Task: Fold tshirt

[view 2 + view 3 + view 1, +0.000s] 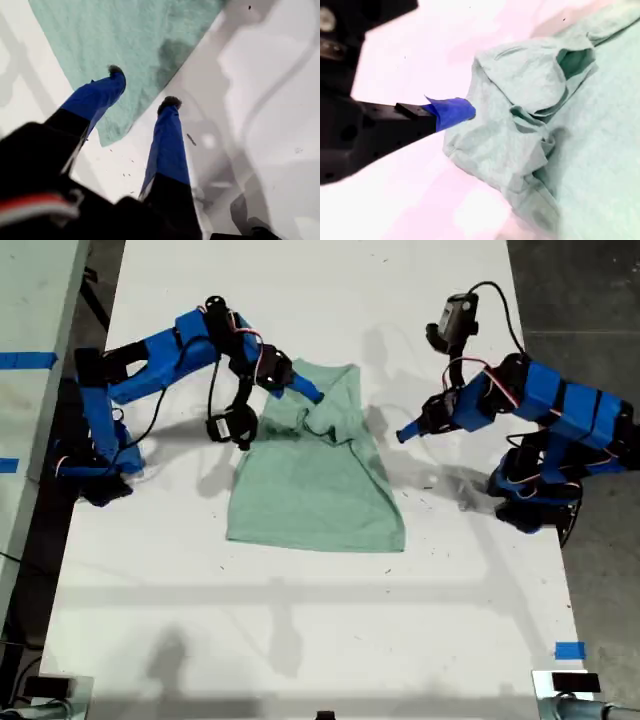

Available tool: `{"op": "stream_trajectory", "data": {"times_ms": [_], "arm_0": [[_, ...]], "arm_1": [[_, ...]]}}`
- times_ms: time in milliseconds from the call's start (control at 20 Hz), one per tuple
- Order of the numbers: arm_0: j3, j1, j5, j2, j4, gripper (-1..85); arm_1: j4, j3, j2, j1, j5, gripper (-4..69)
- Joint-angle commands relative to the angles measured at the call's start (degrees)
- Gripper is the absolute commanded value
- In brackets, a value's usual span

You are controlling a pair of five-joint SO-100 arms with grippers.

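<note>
Tshirt point(315, 490) bunched at 12 o'clock; my first end effector point(143, 86) spread wide over its hem, my second end effector point(460, 111) above the bunch, grip unclear.

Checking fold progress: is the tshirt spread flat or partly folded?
Partly folded: the tshirt's upper part is bunched and turned over onto itself, while its lower part lies flat on the table.

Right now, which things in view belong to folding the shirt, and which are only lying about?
For the job: the tshirt, partly bunched; my first end effector, open at its edge; my second end effector, above the bunched part.
Lying about: a blue tape piece on the white table; a blue tape strip on the neighbouring surface.
</note>
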Motion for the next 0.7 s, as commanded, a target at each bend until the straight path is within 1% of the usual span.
{"op": "stream_trajectory", "data": {"times_ms": [0, 50, 100, 150, 200, 250, 350, 500, 650], "arm_0": [[13.18, 5.54, -3.43, 15.12, -1.49, 32.8], [19.95, 7.38, -5.45, 18.98, -3.34, 30.8], [26.10, 9.14, -7.56, 22.32, -5.10, 28.1], [30.41, 10.72, -10.37, 24.43, -5.27, 20.6], [33.66, 12.48, -12.92, 25.93, -5.27, 18.1], [35.51, 14.41, -14.94, 26.63, -5.27, 20.5], [36.04, 18.19, -17.40, 25.49, -4.31, 32.1], [35.95, 21.27, -18.63, 23.03, -4.92, 31.4], [35.51, 21.71, -18.90, 20.65, -4.75, 31.4]], "arm_1": [[-2.29, -1.85, -0.53, -4.66, 0.62, 19.4], [-2.29, -2.90, -2.11, -6.50, 0.88, 20.6], [-2.29, -3.69, -3.87, -8.44, 1.14, 20.3], [-2.29, -4.13, -5.63, -10.11, 1.76, 21.8], [-2.37, -4.22, -7.29, -11.69, 2.46, 23.1], [-2.37, -4.13, -8.96, -13.18, 3.16, 25.5], [-2.55, -2.90, -12.48, -15.64, 5.36, 27.8], [-8.09, 2.11, -14.68, -18.72, 8.44, 27.4], [-11.95, 5.45, -17.05, -21.01, 10.81, 27.2]]}}
